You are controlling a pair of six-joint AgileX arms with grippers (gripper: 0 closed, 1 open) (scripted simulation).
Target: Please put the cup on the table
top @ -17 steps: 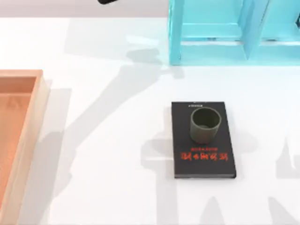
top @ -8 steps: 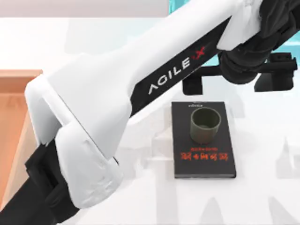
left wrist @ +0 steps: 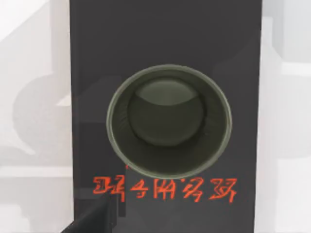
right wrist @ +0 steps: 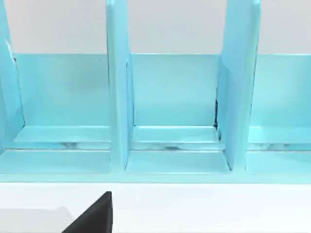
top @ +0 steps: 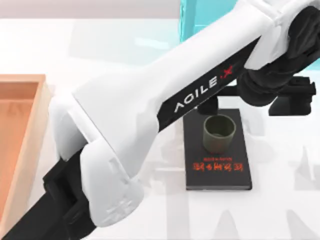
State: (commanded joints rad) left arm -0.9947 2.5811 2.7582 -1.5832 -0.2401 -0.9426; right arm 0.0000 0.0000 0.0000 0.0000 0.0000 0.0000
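Cup (top: pixel 219 132) stands upright on the book (top: pixel 217 172), near its far edge, not yet on the table (top: pixel 125 55). You see the left gripper (top: pixel 252 100) hovering behind it, jaw state undeterminable. Grasp, lift and placement remain.

I am working at a rendered bench scene, not a lived-in room: a staged test setup. The glossy white desk (top: pixel 125 55) runs plain and unmarked to a flat pale wall at the back. What sits on it looks like props: a light-blue partitioned rack (right wrist: pixel 170 107) with bare compartments against that wall, an orange-brown wooden tray (top: pixel 20 130) at the left edge, and a black book (top: pixel 217 167) with red lettering. The white arm (top: pixel 165 100) marked AGILEX crossing the desk tells me it is a robot workstation.
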